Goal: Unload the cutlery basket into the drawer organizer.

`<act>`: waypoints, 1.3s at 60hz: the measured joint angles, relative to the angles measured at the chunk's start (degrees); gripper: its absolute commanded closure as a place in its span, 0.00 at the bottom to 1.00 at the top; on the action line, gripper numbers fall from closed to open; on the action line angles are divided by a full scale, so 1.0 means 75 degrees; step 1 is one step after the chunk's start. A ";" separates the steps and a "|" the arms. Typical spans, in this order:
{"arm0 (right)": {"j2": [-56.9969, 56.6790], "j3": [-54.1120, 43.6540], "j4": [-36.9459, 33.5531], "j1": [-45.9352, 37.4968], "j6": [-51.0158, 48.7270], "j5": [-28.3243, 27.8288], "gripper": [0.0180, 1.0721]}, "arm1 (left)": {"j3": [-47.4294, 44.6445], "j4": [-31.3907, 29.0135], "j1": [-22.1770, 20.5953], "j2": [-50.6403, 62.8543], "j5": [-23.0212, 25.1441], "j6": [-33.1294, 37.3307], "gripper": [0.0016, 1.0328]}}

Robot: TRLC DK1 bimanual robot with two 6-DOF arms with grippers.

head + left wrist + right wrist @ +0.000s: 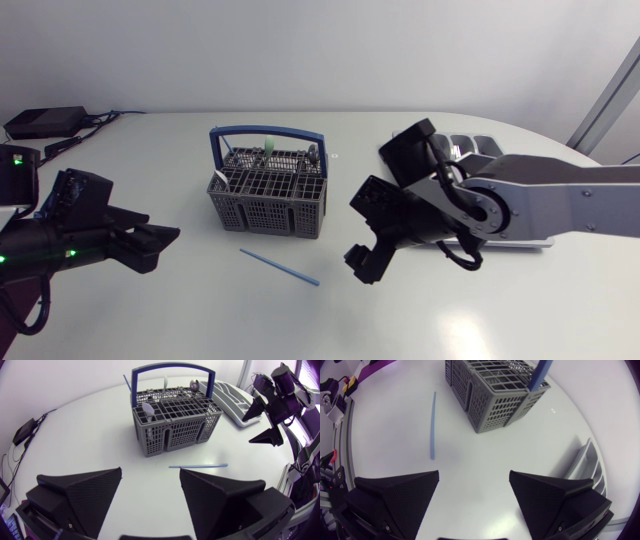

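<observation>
Cutlery basket [268, 190]: grey with a blue handle, upright at the middle of the counter [180, 150]. Several pieces stand in its cells, so I judge unloading barely started.
Blue stick [280, 268]: flat on the counter at 6 o'clock of the basket, clear of it. It sits in neither basket nor organizer and probably needs fetching.
Drawer organizer [472, 146]: at 3 o'clock of the basket, well apart and largely hidden behind the right arm [560, 195]. Contents cannot be told.
Left end effector [150, 470]: fingers apart, nothing between them. It is at 8 o'clock of the basket and faces basket and stick, a stance ready for an approach.
Right end effector [474, 474]: fingers apart, empty. It is at 4 o'clock of the basket, between stick and organizer, well placed to carry pieces across.
Risk: the stick is thin and flat, giving broad wedge fingers little to catch, and it may skid.
</observation>
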 measured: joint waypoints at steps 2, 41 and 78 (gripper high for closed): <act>0.0117 0.0111 0.0003 0.0085 0.0000 0.0000 0.05 | 0.0009 0.0015 0.0015 0.0079 0.0119 0.0114 0.08; 0.2343 0.1294 0.0350 0.1128 0.0178 -0.0236 0.11 | 0.0350 -0.1075 -0.0070 0.1594 0.1591 0.3882 0.08; 0.3261 0.1606 0.0813 0.1411 0.0175 -0.0446 0.33 | -0.0312 -0.0428 -0.0533 0.2667 0.1993 0.4867 0.11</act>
